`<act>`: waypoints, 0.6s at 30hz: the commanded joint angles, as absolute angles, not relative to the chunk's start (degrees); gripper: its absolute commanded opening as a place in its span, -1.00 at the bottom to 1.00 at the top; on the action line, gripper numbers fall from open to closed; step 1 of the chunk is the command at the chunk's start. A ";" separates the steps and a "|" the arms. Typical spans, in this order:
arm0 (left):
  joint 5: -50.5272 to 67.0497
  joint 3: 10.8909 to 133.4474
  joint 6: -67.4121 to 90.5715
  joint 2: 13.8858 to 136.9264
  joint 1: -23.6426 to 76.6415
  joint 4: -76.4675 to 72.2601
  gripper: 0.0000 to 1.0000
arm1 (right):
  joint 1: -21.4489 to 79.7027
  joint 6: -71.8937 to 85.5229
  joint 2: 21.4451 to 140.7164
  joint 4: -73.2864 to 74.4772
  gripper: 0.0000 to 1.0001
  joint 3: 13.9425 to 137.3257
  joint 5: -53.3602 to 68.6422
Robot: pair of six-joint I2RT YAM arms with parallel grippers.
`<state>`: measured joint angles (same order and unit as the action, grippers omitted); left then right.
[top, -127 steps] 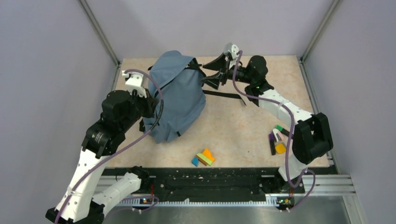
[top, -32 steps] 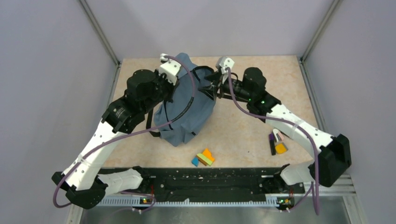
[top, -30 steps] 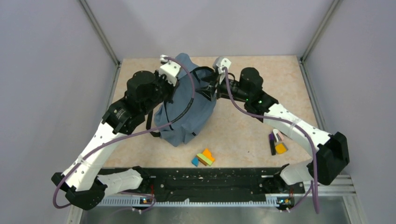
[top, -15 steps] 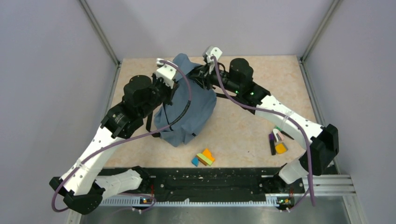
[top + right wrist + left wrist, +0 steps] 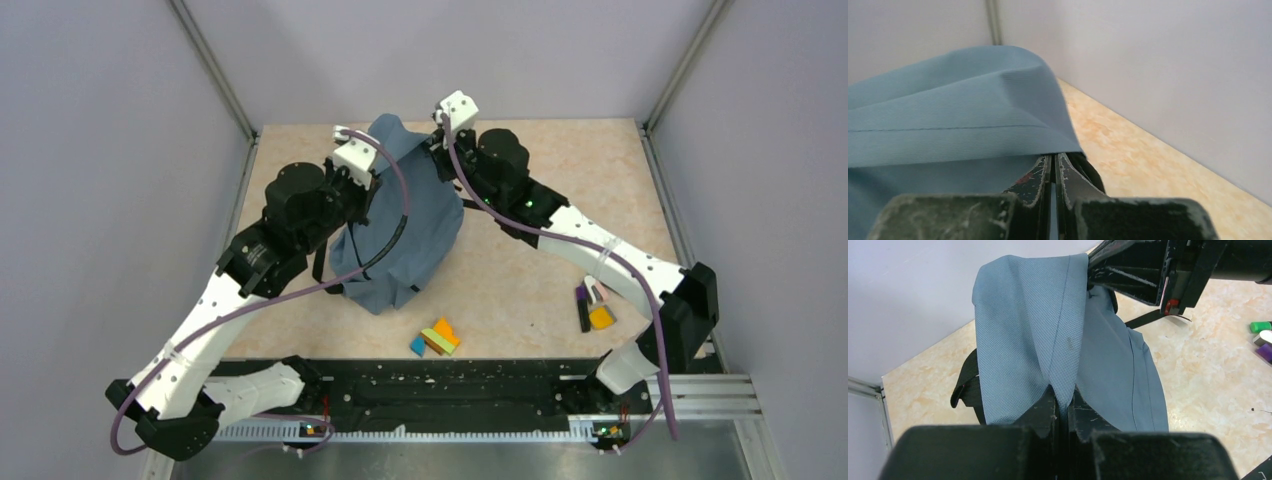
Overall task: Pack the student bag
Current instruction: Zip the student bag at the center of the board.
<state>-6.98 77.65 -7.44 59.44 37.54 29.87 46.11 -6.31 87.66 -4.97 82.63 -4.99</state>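
Note:
The student bag (image 5: 405, 235), slate-blue fabric, stands bunched up at the table's far middle. In the left wrist view my left gripper (image 5: 1063, 401) is shut on a raised fold of the student bag (image 5: 1028, 325). That fold runs taut up to the black fingers (image 5: 1120, 270) of my right gripper. From above, my left gripper (image 5: 368, 190) is at the bag's left side and my right gripper (image 5: 433, 148) at its top right corner. In the right wrist view my right gripper (image 5: 1054, 159) is shut, its tips tucked under the hem of the student bag (image 5: 948, 125).
Coloured blocks (image 5: 435, 338) lie near the front middle. Markers and a small yellow piece (image 5: 592, 305) lie at the right. A black strap (image 5: 1148, 317) trails on the table to the right of the bag. Grey walls with metal posts (image 5: 215, 75) close in the back corners.
My right gripper has stayed at the bag's top corner and gone from open to shut there. My left arm has drawn slightly back and right, still gripping the fold.

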 commanded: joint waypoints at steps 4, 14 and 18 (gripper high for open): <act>-11.64 77.93 -8.63 55.53 36.78 23.31 -1.00 | 45.22 -10.52 90.84 -0.43 -1.00 90.84 -25.73; -14.27 78.97 -8.31 54.28 36.57 22.59 -1.00 | 37.72 -2.49 97.05 9.95 -1.00 90.26 -10.03; -17.64 79.74 -7.81 54.34 36.35 21.97 -1.00 | 37.20 -2.38 99.67 13.11 -1.00 87.58 -9.01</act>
